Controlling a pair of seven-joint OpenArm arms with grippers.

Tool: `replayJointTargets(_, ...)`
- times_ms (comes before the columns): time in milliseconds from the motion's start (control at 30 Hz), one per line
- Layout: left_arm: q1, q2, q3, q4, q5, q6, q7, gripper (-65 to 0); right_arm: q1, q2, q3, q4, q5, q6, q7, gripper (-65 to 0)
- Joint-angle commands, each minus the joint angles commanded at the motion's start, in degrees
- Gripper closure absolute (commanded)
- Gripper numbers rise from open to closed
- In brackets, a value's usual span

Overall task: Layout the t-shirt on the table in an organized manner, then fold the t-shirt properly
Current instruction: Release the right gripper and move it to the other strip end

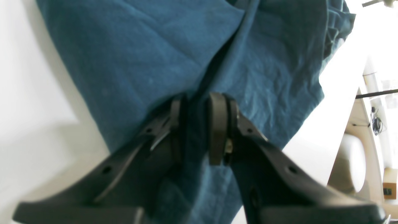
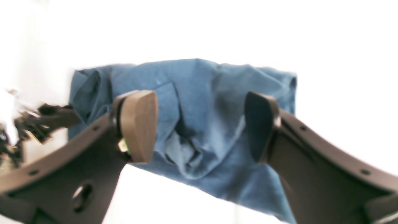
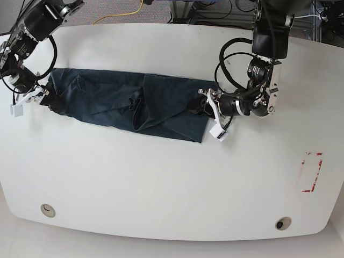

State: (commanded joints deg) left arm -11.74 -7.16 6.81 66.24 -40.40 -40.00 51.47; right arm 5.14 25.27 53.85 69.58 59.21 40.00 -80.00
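At the base view's left, the right gripper (image 3: 45, 97) hovers at the t-shirt's (image 3: 129, 105) end, fingers spread wide and empty. The shirt lies stretched mid-tabletop (image 3: 161, 177) — at its right end the left gripper (image 3: 201, 107) pinches fabric, likely to pull it flat.

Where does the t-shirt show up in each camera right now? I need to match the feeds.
Left wrist: the t-shirt fills the upper centre, a fold pinched in the left gripper.
Right wrist: a bunched band across the middle, beyond the open right gripper.
Base: stretched across the table's upper left.
Shared landmark: the white table.
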Motion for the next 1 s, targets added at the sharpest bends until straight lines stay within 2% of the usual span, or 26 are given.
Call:
replayJointTargets(200,0.00,-0.70,0.00,0.00,0.00,0.00,0.00,-10.0,-0.18,2.64,-0.09,-2.37,-0.09,0.00,0.57,-43.9)
replayJointTargets(300,0.00,-0.97,0.00,0.00,0.00,0.00,0.00,-10.0,-0.18,4.04,0.09,-5.80,-0.09,0.00,0.75,-50.7)
replayJointTargets(333,0.00,-1.05,0.00,0.00,0.00,0.00,0.00,-10.0,-0.26,4.48,0.09,-7.82,-0.09,0.00,1.19,-55.0)
replayJointTargets(433,0.00,-1.05,0.00,0.00,0.00,0.00,0.00,-10.0,-1.14,5.45,0.00,-11.34,-0.09,0.00,2.33,-60.4)
replayJointTargets(667,0.00,-1.14,0.00,0.00,0.00,0.00,0.00,-10.0,-2.11,5.19,-0.26,-14.07,-0.09,0.00,3.12,-59.1)
replayJointTargets(900,0.00,-1.14,0.00,0.00,0.00,0.00,0.00,-10.0,-2.20,1.49,-0.70,-14.07,-0.09,0.00,2.86,-59.1)
replayJointTargets(1000,0.00,-1.14,0.00,0.00,-0.09,0.00,0.00,-10.0,-2.20,0.00,-3.43,-13.98,0.09,0.00,2.86,-59.1)
